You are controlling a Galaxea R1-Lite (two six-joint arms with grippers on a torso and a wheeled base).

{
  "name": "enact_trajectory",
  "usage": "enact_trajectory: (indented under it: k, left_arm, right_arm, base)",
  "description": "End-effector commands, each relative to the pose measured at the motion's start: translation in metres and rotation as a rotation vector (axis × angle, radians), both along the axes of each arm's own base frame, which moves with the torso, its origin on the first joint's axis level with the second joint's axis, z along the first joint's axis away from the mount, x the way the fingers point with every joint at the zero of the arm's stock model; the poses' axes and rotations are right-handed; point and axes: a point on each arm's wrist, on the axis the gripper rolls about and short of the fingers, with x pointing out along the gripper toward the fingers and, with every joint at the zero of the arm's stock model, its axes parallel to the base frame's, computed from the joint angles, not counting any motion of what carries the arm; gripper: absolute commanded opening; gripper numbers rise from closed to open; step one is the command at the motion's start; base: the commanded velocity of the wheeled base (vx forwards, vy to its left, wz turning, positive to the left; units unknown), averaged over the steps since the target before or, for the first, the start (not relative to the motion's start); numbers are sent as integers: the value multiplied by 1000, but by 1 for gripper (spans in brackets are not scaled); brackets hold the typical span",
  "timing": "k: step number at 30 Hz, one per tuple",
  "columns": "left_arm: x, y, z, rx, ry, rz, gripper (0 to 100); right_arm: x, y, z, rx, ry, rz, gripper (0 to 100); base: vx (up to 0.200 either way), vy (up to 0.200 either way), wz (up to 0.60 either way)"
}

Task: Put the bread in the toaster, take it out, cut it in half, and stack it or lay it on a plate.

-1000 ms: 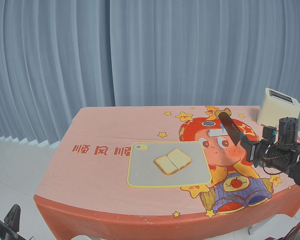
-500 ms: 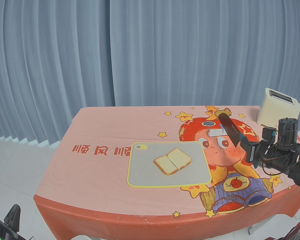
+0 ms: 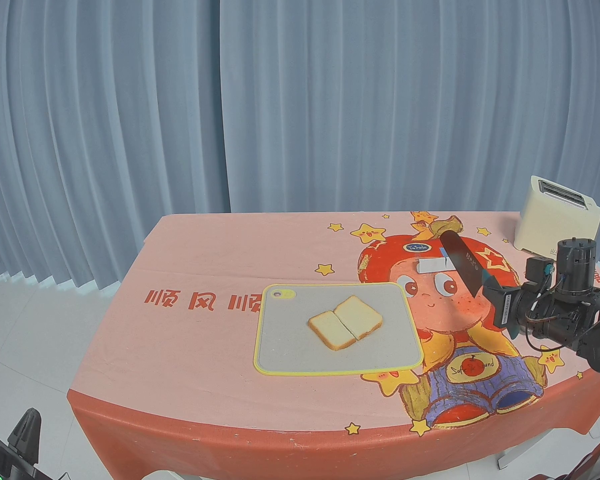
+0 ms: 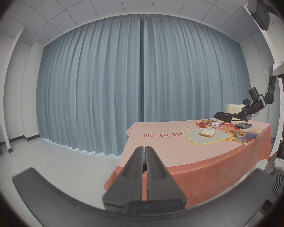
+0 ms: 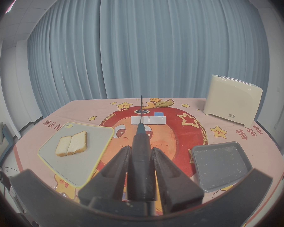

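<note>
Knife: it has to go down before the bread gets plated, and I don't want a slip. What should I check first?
1. Bread cut in two, halves side by side on the board: ok.
2. Knife clamped in the right hand: ok.
3. Blade apart from the bread, right of the board: ok.
4. Plate set right of the board: ok.
5. Left hand open for the bread: not ok, shut.

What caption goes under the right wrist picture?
Right end effector holds a knife; two bread halves lie on the cutting board.
</note>
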Motion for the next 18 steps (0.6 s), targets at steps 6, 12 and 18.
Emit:
enact_trajectory:
  k: [6, 12, 18]
  left_arm:
    - [1, 0, -5, 0, 18, 0, 0]
    - [1, 0, -5, 1, 18, 0, 0]
    - [1, 0, -5, 1, 18, 0, 0]
  right_arm:
    - [3, -2, -6, -8, 18, -16, 0]
    - [3, -2, -7, -9, 28, -16, 0]
    - [4, -1, -10, -11, 36, -13, 0]
  base:
    - [0, 0, 0]
    - [0, 0, 0]
    - [0, 0, 0]
